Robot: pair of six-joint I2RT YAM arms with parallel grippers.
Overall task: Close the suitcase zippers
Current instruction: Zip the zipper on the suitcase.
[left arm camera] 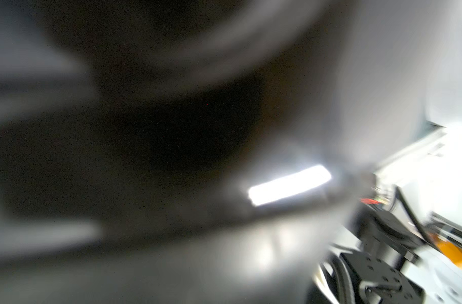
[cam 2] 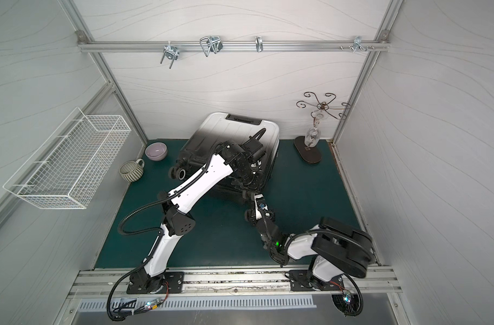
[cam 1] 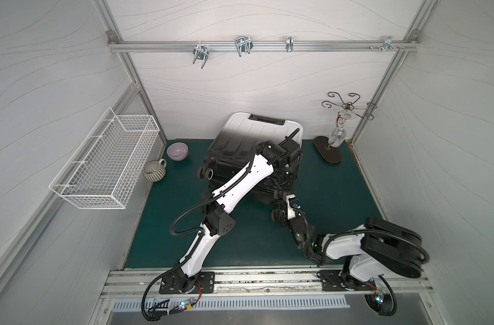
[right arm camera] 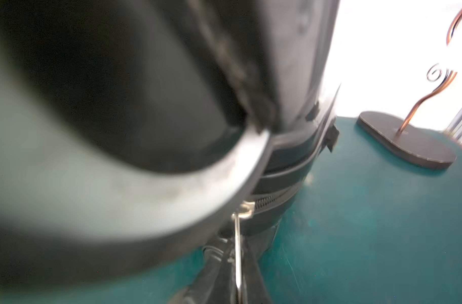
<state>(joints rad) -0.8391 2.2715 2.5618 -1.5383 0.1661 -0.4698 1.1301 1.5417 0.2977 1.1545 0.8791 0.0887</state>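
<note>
The suitcase (cam 1: pixel 257 132) lies flat on the green mat (cam 1: pixel 184 230), white at the far end and fading to black nearer me. My left arm reaches over it. My left gripper (cam 1: pixel 285 178) points down at the dark near-right part of the shell, its jaws lost against the black. The left wrist view is mostly a blur of the shell (left arm camera: pixel 172 131). My right gripper (right arm camera: pixel 237 265) is low at the near right corner, shut on the metal zipper pull (right arm camera: pixel 237 237). The pull hangs from a slider (right arm camera: pixel 247 208) on the zipper track (right arm camera: pixel 274 201), beside a white-rimmed wheel (right arm camera: pixel 172 194).
A lilac bowl (cam 1: pixel 177 151) and a striped mug (cam 1: pixel 154 171) stand to the left of the suitcase. A wire basket (cam 1: pixel 105 163) hangs on the left wall. A curled metal stand (cam 1: pixel 336 138) holding a glass is at the back right. Hooks (cam 1: pixel 243 46) hang on the rear rail.
</note>
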